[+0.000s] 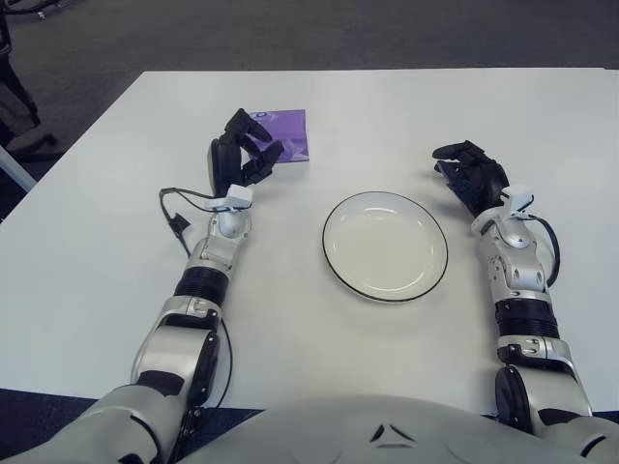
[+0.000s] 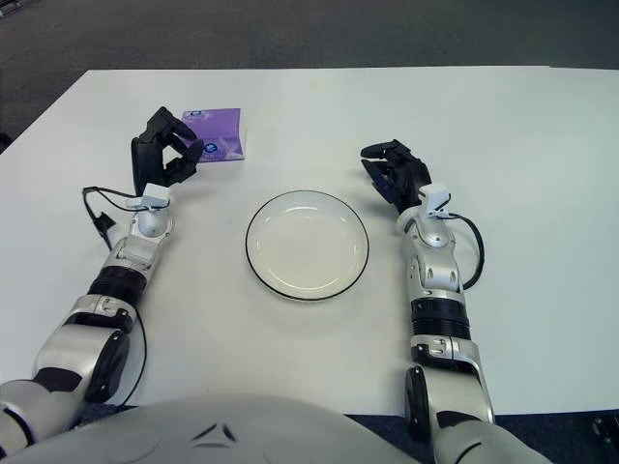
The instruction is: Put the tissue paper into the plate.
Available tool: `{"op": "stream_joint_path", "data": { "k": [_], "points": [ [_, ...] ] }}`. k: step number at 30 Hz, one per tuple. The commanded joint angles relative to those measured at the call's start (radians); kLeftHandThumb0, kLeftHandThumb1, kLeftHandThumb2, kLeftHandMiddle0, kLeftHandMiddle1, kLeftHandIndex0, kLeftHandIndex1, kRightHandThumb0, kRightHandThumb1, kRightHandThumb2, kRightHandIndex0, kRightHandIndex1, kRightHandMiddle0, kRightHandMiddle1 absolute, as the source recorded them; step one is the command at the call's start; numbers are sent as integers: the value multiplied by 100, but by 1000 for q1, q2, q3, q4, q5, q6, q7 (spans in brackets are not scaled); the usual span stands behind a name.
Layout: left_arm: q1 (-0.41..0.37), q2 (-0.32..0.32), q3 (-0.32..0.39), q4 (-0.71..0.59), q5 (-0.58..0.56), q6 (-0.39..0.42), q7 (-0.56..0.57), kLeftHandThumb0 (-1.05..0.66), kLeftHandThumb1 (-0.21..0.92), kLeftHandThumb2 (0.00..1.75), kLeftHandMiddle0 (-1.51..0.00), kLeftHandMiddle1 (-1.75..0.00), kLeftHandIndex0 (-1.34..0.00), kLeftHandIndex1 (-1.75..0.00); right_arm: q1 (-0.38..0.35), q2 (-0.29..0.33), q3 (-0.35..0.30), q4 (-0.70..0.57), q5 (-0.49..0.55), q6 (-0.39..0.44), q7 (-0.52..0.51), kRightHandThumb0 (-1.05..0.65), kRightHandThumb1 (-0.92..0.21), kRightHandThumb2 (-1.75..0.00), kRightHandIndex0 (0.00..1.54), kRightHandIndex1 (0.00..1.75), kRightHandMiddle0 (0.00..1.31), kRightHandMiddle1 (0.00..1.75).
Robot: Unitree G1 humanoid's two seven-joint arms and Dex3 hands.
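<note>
The job has hardly begun. The purple tissue pack (image 1: 278,133) lies on the white table (image 1: 97,242), at about ten o'clock from the plate (image 1: 385,246), which has nothing in it. The left hand (image 1: 239,158) is right by the pack with fingers spread, holding nothing. The right hand (image 1: 471,172) shows at the plate's two o'clock, fingers loose. Grabbing, carrying and dropping are all left.
</note>
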Motion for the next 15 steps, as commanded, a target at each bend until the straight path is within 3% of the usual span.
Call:
{"op": "stream_joint_path", "data": {
  "k": [1,4,6,11,15],
  "points": [
    [108,1,-31,22,48,19,53,-41,92,40,-80,-175,-64,-165,46,9,-3,34,4,-4,6,-1,-92,-15,62,140,54,112],
    [112,17,-49,-36,98,50,83,-39,92,38,-81,-175,-65,-163,48,9,-2,33,4,-3,8,-1,-92,-15,62,139,54,112],
    [115,29,-61,-67,135,79,107,-38,92,32,-79,-175,-57,-154,48,9,-2,33,4,-3,10,-1,-92,-15,62,139,54,112],
    [128,71,-93,-176,265,196,163,-36,92,26,-75,-175,-50,-146,49,9,2,31,2,0,13,-1,-92,-15,63,138,54,112],
    [129,91,-113,-208,309,215,200,-36,92,23,-72,-174,-51,-142,49,10,5,29,1,4,14,-1,-91,-15,64,136,54,112]
  ]
}}
